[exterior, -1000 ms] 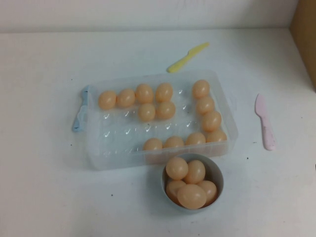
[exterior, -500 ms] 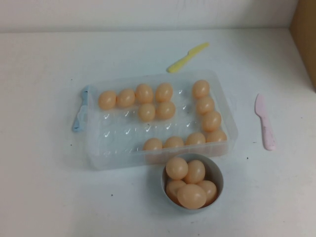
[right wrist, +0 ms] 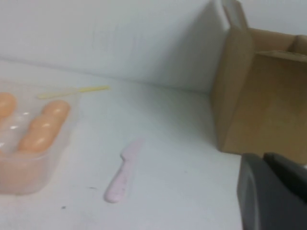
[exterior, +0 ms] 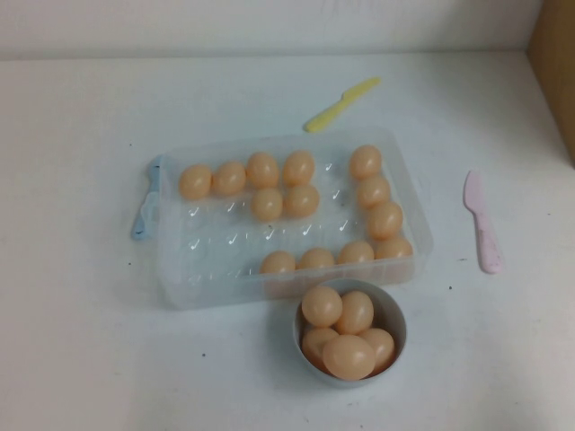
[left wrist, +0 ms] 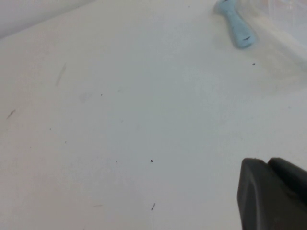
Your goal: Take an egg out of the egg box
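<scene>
Nothing on the table's budged over the last second: eggs like the egg (exterior: 277,262) sit in the egg box (exterior: 216,278) behind the bowl (exterior: 396,321), and left gripper (left wrist: 273,194) and right gripper (right wrist: 273,191) hang back off-tray, both shut on nothing, so no pick started.

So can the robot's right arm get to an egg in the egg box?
Probably yes. The egg box has no lid, and the eggs along its right side, like this egg, lie uncovered. Both the right gripper and left gripper hang back.

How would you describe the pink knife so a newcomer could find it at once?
Start at the egg box mid-table. Look to its right, past the tray's wall: the pink knife lies alone on bare table. The other knife, behind the box, is yellow.
</scene>
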Available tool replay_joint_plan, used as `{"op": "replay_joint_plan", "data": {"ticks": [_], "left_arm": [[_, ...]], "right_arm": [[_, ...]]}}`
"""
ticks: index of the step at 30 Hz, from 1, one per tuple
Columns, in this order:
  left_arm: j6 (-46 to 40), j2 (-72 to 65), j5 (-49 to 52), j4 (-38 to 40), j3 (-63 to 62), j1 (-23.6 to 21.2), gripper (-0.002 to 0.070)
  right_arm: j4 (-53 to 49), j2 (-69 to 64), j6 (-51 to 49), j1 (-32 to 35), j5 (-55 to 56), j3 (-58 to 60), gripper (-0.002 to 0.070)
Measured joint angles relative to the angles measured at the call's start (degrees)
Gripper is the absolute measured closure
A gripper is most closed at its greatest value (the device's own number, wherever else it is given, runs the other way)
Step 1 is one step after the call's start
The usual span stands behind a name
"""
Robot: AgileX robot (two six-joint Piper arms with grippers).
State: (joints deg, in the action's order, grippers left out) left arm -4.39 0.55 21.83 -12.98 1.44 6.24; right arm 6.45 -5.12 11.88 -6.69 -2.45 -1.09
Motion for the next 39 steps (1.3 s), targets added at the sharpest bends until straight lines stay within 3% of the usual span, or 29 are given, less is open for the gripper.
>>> {"op": "replay_joint_plan", "data": {"ticks": [5,15,39], "left_arm": [[0.00,0.00,0.00,0.00,0.00,0.00,0.0678],[0.00,0.00,0.00,0.00,0.00,0.00,0.0678],[0.00,0.00,0.00,0.00,0.00,0.00,0.0678]], "right_arm": [[0.25,5.17,0.00,6.50,-2.97,2.38,0.0694],[4.34,5.55,0.00,7.52,-17.81,2.60,0.0694],[7.05,5.55,0.00,7.52,-18.74,2.60,0.0694]]}}
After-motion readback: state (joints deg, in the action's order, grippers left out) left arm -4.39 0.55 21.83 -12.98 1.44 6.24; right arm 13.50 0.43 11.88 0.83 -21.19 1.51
